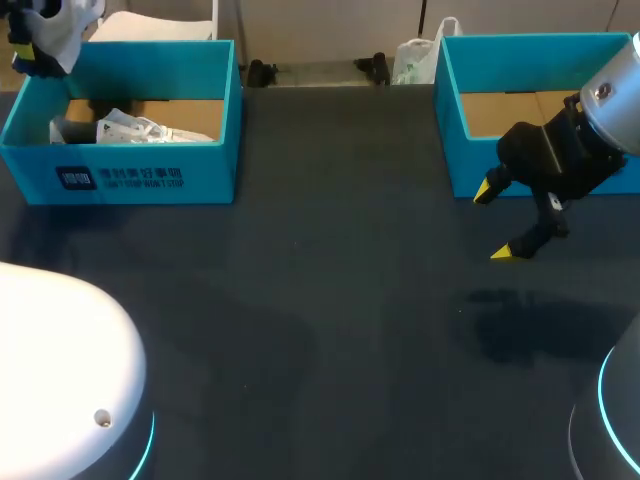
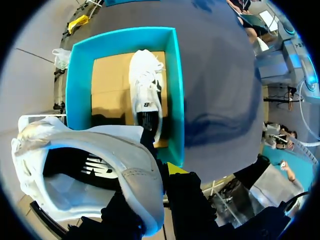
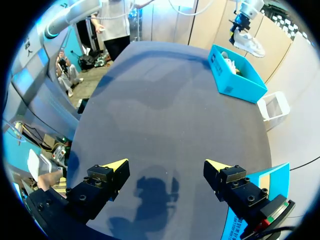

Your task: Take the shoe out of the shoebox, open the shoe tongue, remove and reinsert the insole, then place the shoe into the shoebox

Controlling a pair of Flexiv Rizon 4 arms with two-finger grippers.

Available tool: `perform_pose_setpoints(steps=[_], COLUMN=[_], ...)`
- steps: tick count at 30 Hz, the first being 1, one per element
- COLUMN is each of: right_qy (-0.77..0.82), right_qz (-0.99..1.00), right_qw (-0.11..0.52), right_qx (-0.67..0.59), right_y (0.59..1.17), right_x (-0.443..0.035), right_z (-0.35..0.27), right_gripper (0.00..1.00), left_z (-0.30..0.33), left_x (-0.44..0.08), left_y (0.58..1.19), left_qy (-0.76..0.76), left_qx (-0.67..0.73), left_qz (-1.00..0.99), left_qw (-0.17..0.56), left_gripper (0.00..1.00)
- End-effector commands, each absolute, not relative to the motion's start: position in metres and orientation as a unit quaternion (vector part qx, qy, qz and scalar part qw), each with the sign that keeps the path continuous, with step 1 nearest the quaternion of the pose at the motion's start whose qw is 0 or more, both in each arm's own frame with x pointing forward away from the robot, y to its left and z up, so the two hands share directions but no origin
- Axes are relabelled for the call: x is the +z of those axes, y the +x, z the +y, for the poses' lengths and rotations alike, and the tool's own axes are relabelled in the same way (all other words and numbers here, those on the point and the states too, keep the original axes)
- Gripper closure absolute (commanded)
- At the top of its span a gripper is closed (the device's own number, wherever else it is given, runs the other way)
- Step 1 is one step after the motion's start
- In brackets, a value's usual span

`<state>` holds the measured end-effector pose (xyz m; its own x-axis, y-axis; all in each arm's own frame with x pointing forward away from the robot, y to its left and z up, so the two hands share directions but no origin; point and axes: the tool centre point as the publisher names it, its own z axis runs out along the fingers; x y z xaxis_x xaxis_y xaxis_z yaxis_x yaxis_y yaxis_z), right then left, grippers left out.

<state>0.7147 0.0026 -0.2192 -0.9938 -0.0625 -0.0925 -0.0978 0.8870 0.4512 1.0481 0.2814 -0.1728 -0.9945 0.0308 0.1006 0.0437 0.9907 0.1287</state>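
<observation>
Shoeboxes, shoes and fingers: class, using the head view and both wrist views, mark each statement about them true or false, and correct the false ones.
1. The left gripper holds a white shoe above the left shoebox. True.
2. The left shoebox is empty. False: a second shoe lies inside it.
3. The right gripper has its fingers open and holds nothing. True.
4. The right gripper is down inside the right shoebox. False: it hangs over the dark table, in front of that box.
</observation>
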Motion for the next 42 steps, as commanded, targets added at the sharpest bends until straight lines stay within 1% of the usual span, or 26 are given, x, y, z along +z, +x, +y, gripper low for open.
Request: perform_pose_setpoints(steps=[1, 26, 27, 28, 29, 31, 32, 33, 35, 36, 37, 38, 42], right_qy=[-0.041, -0.041, -0.041, -0.041, -0.041, -0.041, -0.041, -0.041, -0.041, -0.041, -0.041, -0.041, -0.041], right_qz=[0.971, 0.971, 0.971, 0.971, 0.971, 0.971, 0.971, 0.971, 0.971, 0.971, 0.971, 0.971, 0.971], right_qw=[0.038, 0.038, 0.038, 0.038, 0.038, 0.038, 0.038, 0.038, 0.038, 0.038, 0.038, 0.038, 0.038], right_qx=[0.233, 0.233, 0.233, 0.233, 0.233, 0.233, 0.233, 0.233, 0.233, 0.233, 0.233, 0.233, 0.233], right_y=[0.714, 0.714, 0.714, 0.714, 0.714, 0.714, 0.714, 0.714, 0.714, 0.714, 0.714, 0.714, 0.714], right_x=[-0.22, -0.22, -0.22, -0.22, -0.22, -0.22, -0.22, -0.22, -0.22, -0.22, -0.22, -0.22, -0.22], right_z=[0.003, 0.003, 0.003, 0.003, 0.003, 0.003, 0.003, 0.003, 0.003, 0.003, 0.003, 0.003, 0.003], right_gripper=[0.0, 0.0, 0.0, 0.0, 0.0, 0.0, 0.0, 0.0, 0.0, 0.0, 0.0, 0.0, 0.0], left_z=[0.289, 0.289, 0.292, 0.295, 0.299, 0.306, 0.309, 0.312, 0.318, 0.32, 0.326, 0.331, 0.343], left_x=[-0.175, -0.175, -0.175, -0.174, -0.172, -0.17, -0.169, -0.169, -0.169, -0.169, -0.17, -0.172, -0.173], left_y=[1.069, 1.069, 1.069, 1.073, 1.074, 1.079, 1.082, 1.085, 1.09, 1.09, 1.091, 1.092, 1.097], left_qy=[-0.009, -0.009, -0.042, -0.034, -0.083, -0.107, -0.155, -0.171, -0.255, -0.27, -0.337, -0.376, -0.518], left_qx=[-0.05, -0.05, -0.048, -0.041, -0.035, -0.047, -0.058, -0.07, -0.099, -0.101, -0.115, -0.12, -0.145], left_qz=[-0.996, -0.996, -0.996, -0.996, -0.994, -0.992, -0.986, -0.982, -0.961, -0.957, -0.934, -0.918, -0.843], left_qw=[0.073, 0.073, 0.069, 0.065, 0.06, 0.04, 0.034, 0.033, 0.038, 0.04, 0.042, 0.022, 0.008], left_gripper=[1.0, 1.0, 1.0, 1.0, 1.0, 1.0, 1.0, 1.0, 1.0, 1.0, 1.0, 1.0, 1.0])
